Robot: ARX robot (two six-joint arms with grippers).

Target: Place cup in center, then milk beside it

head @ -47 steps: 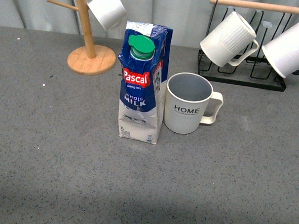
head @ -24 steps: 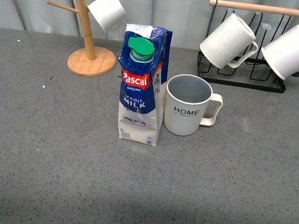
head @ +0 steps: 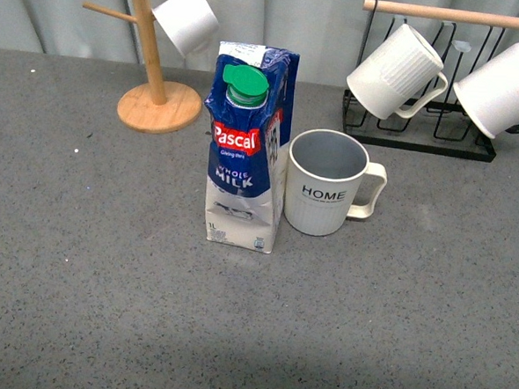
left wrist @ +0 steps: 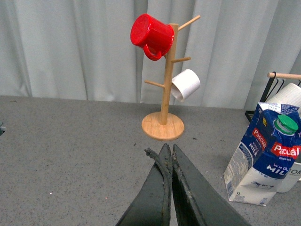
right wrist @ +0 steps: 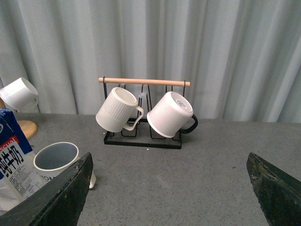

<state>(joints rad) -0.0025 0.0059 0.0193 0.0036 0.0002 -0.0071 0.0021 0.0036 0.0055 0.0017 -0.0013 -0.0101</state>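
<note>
Cup (head: 325,183) stands touching milk (head: 245,145); left claw (left wrist: 168,155) pressed together, right claw (right wrist: 171,188) spread.

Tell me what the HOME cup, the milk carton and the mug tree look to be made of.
HOME cup: likely glazed ceramic, with a matte cream ribbed wall and grey inside. Milk carton: printed coated paperboard, creased at its folds, with a green plastic screw cap. Mug tree: light wood, perhaps bamboo, with visible grain and a natural finish.

The counter (head: 79,263) is showing a matt, speckled grey surface. The milk (head: 245,149) is looking like glossy printed carton with a smooth plastic cap. The cup (head: 324,183) is appearing ribbed, softly glazed ceramic. The mug tree (head: 152,73) is showing pale smooth wood; the rack (head: 417,134) is looking like thin black wire.
</note>
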